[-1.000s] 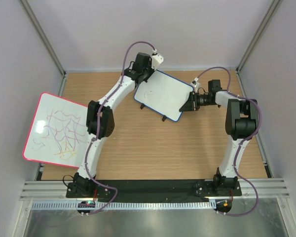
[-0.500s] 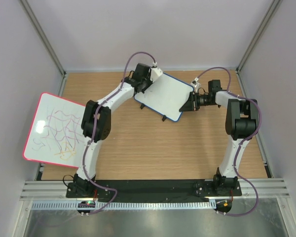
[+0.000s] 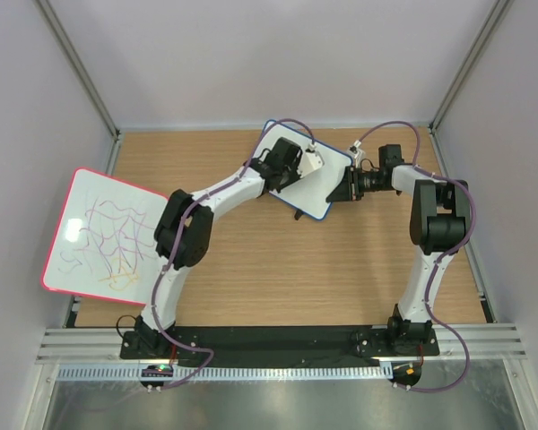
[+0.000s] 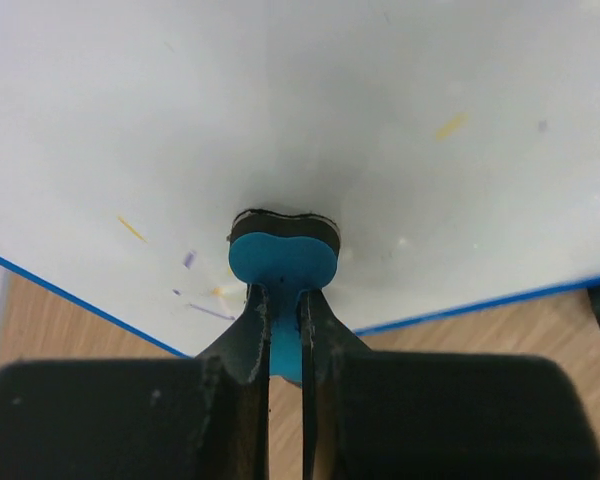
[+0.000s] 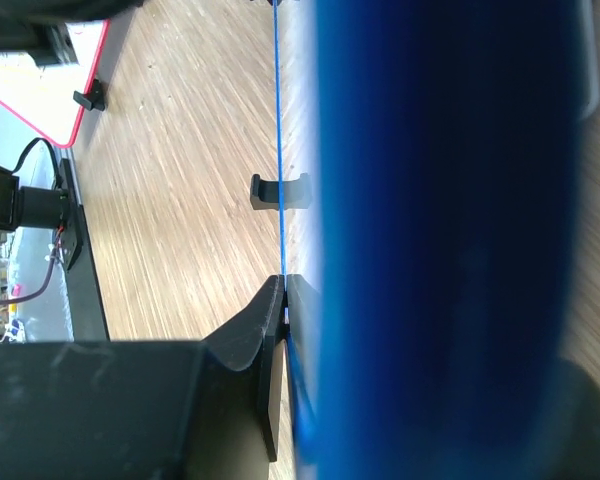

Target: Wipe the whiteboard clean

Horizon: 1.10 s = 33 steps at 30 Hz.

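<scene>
Wooden table [image 3: 251, 260]: left pincer [image 4: 285, 297] clamps blue eraser [image 4: 283, 257] (pressed to whiteboard [image 4: 360, 110]); right pincer [image 5: 283, 305] clamps whiteboard edge.

Across the upper part of my left wrist view the whiteboard [image 4: 380, 100] shows a smooth white face with a soft sheen, faintly flecked, and a thin glossy blue frame. At centre, the eraser [image 4: 283, 258] has a smooth matt blue plastic body and a dark pad, felt I think, though I see only its thin edge. The left gripper [image 4: 283, 295] looks like matt black plastic, a little rough at its edges. From the top camera the table [image 3: 278, 260] is pale wood grain, dull-finished, and the bottom strip is a brushed grey metal sheet [image 3: 251, 403].
</scene>
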Each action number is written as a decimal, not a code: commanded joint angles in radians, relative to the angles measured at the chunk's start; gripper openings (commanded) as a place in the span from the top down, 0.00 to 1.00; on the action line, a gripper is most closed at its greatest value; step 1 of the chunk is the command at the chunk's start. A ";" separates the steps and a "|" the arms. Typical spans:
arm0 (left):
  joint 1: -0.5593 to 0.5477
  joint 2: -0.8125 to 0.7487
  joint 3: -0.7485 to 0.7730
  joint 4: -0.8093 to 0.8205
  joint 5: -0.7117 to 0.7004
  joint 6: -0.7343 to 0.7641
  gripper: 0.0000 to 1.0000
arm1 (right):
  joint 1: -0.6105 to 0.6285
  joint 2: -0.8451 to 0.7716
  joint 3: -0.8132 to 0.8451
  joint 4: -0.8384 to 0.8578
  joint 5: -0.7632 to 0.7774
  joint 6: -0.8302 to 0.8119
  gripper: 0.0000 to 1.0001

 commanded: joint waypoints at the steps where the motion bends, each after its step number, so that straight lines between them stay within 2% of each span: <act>1: 0.007 0.077 0.152 0.032 0.038 -0.060 1.00 | 0.018 -0.049 -0.011 0.007 0.042 -0.053 0.99; 2: 0.013 0.088 0.205 0.019 0.031 -0.072 1.00 | 0.018 -0.049 -0.012 0.008 0.041 -0.053 0.99; 10: 0.127 0.149 0.327 0.006 -0.012 -0.065 1.00 | 0.018 -0.048 -0.011 0.007 0.041 -0.054 0.99; 16: 0.145 0.169 0.410 -0.015 -0.008 -0.080 1.00 | 0.018 -0.046 -0.008 0.008 0.044 -0.053 0.99; 25: 0.076 0.119 0.198 0.037 0.032 -0.016 1.00 | 0.018 -0.046 -0.009 0.007 0.045 -0.053 0.99; 33: -0.014 0.068 0.072 0.038 0.112 -0.049 1.00 | 0.018 -0.046 -0.008 0.008 0.042 -0.053 0.99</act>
